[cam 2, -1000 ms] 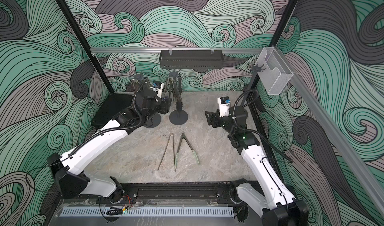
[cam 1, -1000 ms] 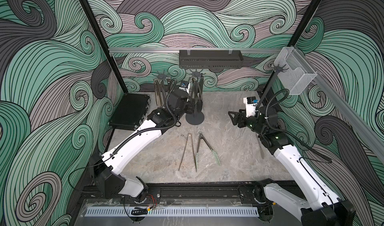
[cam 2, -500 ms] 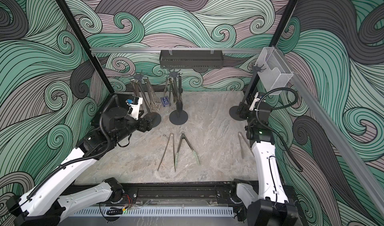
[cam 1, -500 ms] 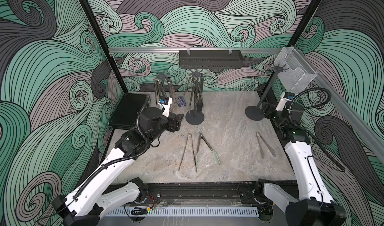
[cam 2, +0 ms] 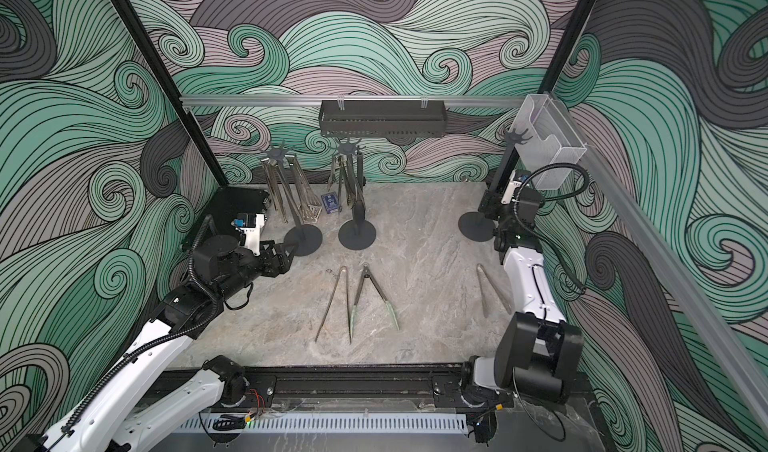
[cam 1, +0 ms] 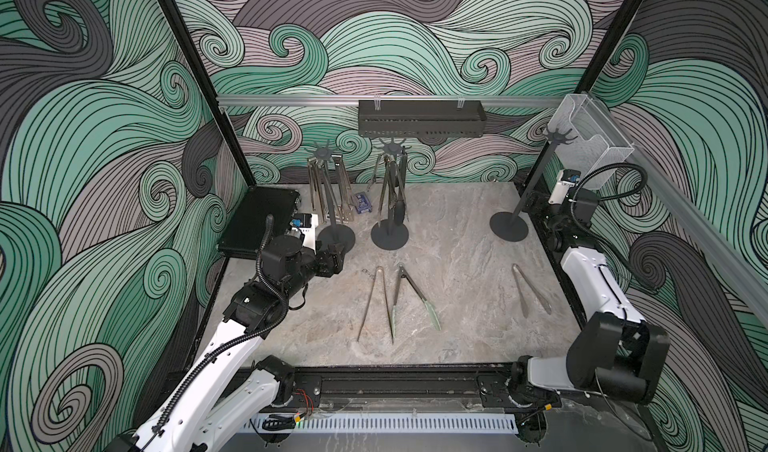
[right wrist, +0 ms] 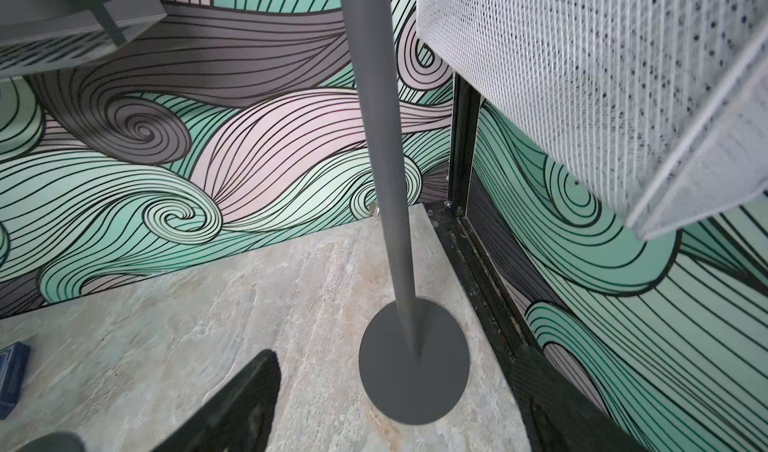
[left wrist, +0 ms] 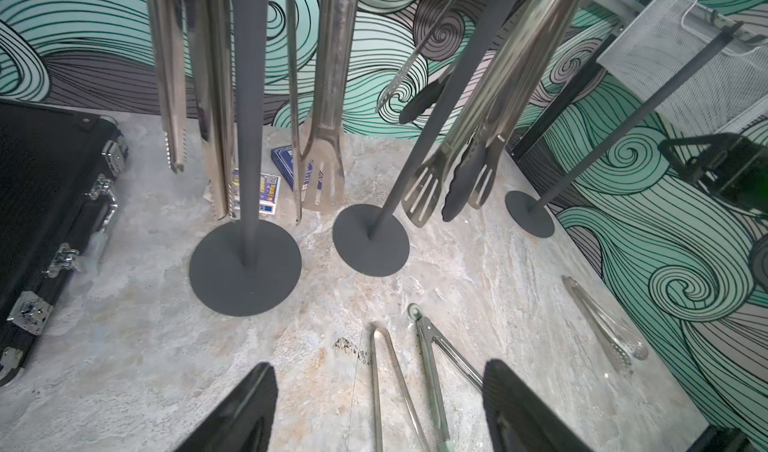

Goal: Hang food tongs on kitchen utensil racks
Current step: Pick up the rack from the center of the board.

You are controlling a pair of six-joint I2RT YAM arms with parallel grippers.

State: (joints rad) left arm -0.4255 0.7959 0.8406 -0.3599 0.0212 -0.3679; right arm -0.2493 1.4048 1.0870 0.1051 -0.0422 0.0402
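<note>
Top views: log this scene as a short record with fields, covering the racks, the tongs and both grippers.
left utensil rack: several steel tongs hanging
middle utensil rack: tongs hanging, among them black-tipped tongs
right utensil rack: hooks bare
lying on table: plain steel tongs, green-tipped tongs, scoop-tipped steel tongs by the right arm
left gripper: open, empty, held well above the table beside the left utensil rack
right gripper: open, empty, facing the right utensil rack's base
</note>
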